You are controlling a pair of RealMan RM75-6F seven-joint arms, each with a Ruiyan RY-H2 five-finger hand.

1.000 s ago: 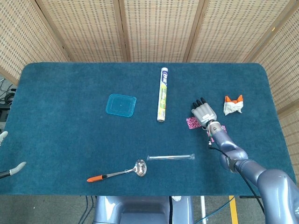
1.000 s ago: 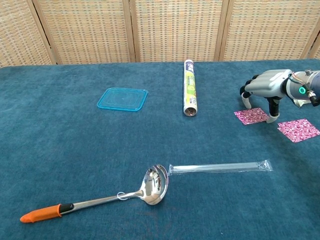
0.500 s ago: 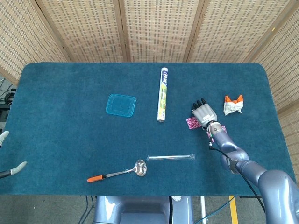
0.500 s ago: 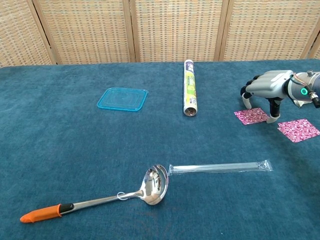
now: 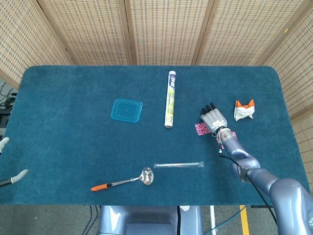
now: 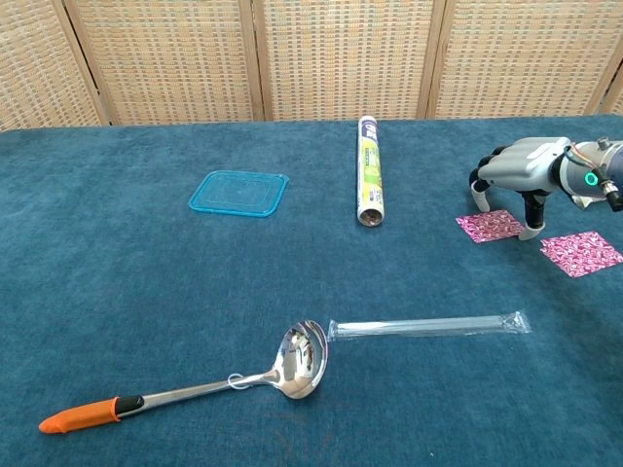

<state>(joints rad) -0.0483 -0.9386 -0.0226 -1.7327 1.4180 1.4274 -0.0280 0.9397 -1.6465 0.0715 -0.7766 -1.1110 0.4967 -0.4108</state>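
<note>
The right robot hand (image 6: 521, 170), fingers spread and holding nothing, arches over a pink square (image 6: 491, 225) on the desk (image 6: 146, 292), fingertips touching it; a second square (image 6: 581, 253) lies at its four o'clock.

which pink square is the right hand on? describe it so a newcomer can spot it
Start at the roll lying flat in the middle of the blue table and look right to the right hand. Its fingertips stand around a pink patterned square. A matching second square lies nearer the table's edge, clear of the hand.
</note>
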